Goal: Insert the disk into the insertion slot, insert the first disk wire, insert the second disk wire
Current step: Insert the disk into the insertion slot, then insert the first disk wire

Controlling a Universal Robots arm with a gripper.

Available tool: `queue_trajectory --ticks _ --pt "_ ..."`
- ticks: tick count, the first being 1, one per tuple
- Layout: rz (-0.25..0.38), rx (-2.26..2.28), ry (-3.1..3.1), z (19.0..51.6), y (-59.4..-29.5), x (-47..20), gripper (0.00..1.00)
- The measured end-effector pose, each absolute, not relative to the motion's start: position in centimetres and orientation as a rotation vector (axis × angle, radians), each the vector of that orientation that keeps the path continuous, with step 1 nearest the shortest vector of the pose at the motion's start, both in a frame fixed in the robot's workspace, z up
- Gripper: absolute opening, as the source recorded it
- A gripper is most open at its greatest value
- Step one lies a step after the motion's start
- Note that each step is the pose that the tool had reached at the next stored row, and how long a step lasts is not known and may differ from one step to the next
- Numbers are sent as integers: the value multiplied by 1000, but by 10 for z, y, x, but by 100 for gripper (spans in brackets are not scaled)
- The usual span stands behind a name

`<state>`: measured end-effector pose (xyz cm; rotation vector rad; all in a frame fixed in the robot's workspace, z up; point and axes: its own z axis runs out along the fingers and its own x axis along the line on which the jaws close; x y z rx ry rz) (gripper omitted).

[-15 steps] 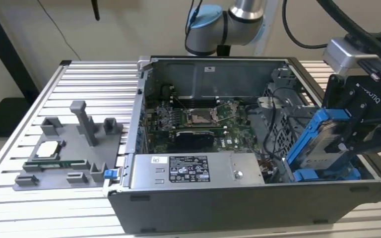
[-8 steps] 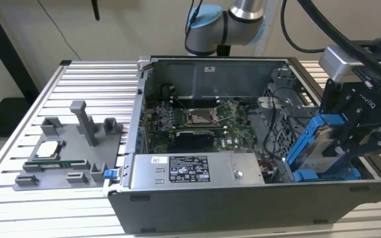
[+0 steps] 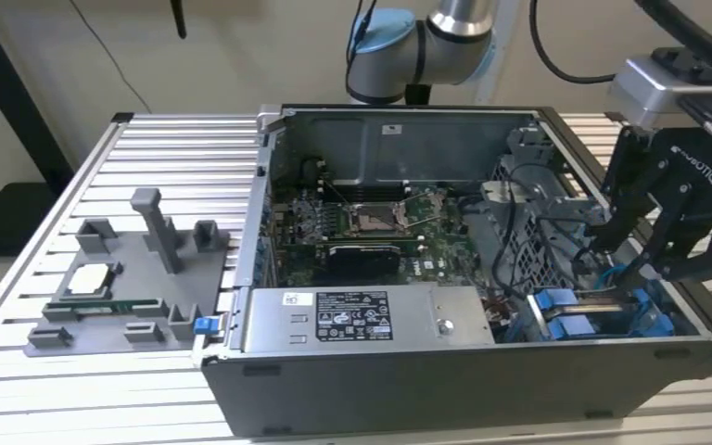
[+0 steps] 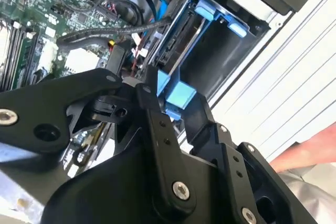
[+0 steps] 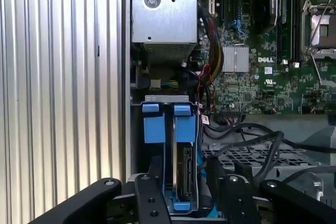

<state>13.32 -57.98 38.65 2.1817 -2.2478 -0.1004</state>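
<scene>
The disk [image 5: 186,169] stands on edge in the insertion slot [image 5: 165,99], its bright blue carrier around it, at the case's front corner on the exterior view's right. Its connector edge [image 4: 170,45] faces up. My gripper [image 3: 634,269] reaches down into that corner from above. In both wrist views its black fingers [image 5: 152,203] sit on either side of the carrier's blue end [image 4: 178,98], but my gripper [image 4: 176,100] is open, not shut on the disk. Black cables [image 5: 247,137] lie loose beside the bay, with no plug seen on the disk's connector.
The open case holds a green motherboard [image 3: 369,222] and a grey labelled power-supply box [image 3: 369,320]. A grey fixture plate [image 3: 121,278] with parts lies on the ribbed table at the exterior view's left. A person's hand [image 4: 310,150] shows beyond the case wall.
</scene>
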Motion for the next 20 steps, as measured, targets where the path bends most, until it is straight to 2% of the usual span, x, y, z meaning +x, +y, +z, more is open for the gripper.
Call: queue_trajectory --ticks 5,14,20 --pt "-101 2182 -2247 397 -577 133 100" --pt "-96 2184 -2250 397 -549 133 100" --pt "-54 2207 -2267 395 -539 131 100"
